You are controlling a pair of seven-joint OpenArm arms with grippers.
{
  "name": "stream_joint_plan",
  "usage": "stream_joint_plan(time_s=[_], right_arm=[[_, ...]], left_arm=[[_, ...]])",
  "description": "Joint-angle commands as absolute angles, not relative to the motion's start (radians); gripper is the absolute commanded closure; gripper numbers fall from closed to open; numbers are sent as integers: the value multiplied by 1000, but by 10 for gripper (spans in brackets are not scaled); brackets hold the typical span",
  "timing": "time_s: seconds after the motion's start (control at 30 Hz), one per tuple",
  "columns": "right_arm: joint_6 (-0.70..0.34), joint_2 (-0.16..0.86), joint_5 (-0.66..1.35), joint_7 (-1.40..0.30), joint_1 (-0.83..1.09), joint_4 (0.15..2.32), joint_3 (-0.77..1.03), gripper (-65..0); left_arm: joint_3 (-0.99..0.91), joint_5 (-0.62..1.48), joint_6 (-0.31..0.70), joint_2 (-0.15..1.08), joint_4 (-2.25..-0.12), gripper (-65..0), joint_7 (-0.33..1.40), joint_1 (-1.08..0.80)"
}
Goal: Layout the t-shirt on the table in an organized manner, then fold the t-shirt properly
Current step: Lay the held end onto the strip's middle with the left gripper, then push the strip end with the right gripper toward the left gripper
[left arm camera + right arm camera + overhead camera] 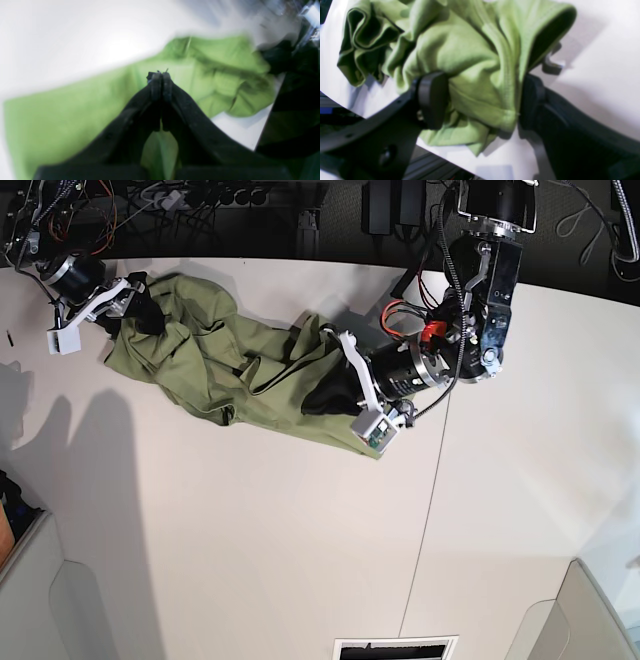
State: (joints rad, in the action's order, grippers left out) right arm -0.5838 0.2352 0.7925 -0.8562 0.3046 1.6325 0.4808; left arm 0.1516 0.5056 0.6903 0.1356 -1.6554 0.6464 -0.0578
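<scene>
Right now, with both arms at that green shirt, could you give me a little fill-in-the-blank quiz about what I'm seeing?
1. The t-shirt lies ____ on the table, not spread flat.
2. The left gripper has its jaws ____.
3. The right gripper has a bunch of ____ between its wide-set jaws.
4. In the base view, the shirt lies in the ____ half of the picture.

Missing words: crumpled; shut; fabric; upper
</scene>
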Motion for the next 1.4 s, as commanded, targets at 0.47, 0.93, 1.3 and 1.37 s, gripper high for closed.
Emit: stream_joint_plan(time_s=[0.47,0.93,1.3,1.37], right_arm=[[-581,228,820,-861,299,1642,483,-425],[-580,200,793,-865,250,1646,498,0],[-580,255,789,-879,244,1652,555,0],[-580,255,788,-879,244,1652,555,0]], left_arm=[[215,450,698,80,-1467,0,542,-38],[215,443,698,81,-1467,0,543,-30],[216,696,698,56,-1511,0,670,63],[216,707,698,57,-1526,0,702,78]])
